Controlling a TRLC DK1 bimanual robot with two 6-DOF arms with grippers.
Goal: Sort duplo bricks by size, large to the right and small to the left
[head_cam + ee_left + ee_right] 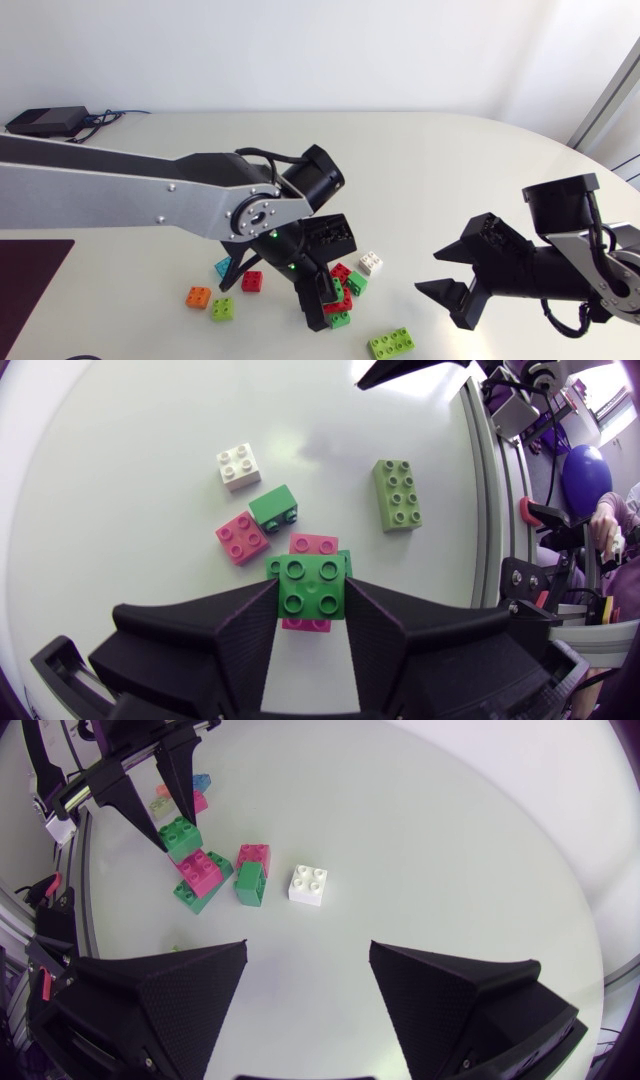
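Green small brick (pixel 313 585) is pinched between the left gripper (pixel 322 308) fingers, lower centre of the head view, over the pile (pixel 347 282). Right gripper (pixel 430 272) hangs spread, empty, lower right. Next move, likely: carry the brick left.

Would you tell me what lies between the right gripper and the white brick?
Nothing: in the right wrist view, only bare table separates the open right gripper from the white brick.
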